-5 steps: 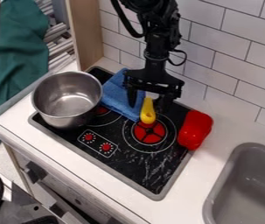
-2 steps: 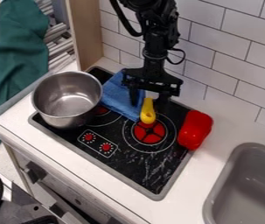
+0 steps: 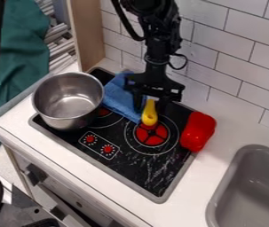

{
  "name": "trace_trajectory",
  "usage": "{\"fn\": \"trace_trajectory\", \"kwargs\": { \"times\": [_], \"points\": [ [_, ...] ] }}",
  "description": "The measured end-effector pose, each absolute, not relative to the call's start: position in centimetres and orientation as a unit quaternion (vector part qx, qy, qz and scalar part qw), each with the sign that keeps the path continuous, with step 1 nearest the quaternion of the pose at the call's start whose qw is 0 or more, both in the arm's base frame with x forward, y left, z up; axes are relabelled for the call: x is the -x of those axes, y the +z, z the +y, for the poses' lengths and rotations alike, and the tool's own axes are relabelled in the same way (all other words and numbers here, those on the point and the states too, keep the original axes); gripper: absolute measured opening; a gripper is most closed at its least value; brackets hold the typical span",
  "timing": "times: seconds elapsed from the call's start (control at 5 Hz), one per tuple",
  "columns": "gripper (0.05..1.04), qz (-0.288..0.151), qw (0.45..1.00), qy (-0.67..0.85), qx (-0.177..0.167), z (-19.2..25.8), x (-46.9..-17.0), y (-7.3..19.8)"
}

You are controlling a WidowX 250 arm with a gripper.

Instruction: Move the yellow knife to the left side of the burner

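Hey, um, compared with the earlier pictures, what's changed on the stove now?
The gripper has barely moved, and the yellow handle is still in the same spot too. I can't tell whether it is gripped. The pot, blue cloth and red object stayed put.

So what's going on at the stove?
The robot's gripper is down over the yellow knife, its fingers apart on either side of the handle; it doesn't look clamped on. The knife lies at the back edge of the right-hand burner, so the move to its left side looks not yet done. The blue cloth is just left of the knife, the metal pot farther left, and a red pepper right of the burner.
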State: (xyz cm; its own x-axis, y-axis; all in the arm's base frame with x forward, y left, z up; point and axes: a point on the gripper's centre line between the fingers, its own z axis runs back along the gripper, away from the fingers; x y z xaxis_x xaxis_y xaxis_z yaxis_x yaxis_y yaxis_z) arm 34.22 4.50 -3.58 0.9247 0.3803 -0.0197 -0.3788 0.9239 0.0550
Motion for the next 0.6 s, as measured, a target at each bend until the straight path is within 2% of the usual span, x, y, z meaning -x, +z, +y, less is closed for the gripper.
{"fn": "trace_trajectory", "kwargs": {
  "times": [0.2, 0.4, 0.6],
  "points": [
    [0.609, 0.020, 0.981, 0.192, -0.026, 4.06, -34.14, -3.98],
    [0.394, 0.020, 0.981, 0.189, -0.029, 4.06, -34.24, -4.00],
    [0.391, 0.019, 0.982, 0.183, -0.033, 3.52, -34.28, -3.94]
  ]
}}
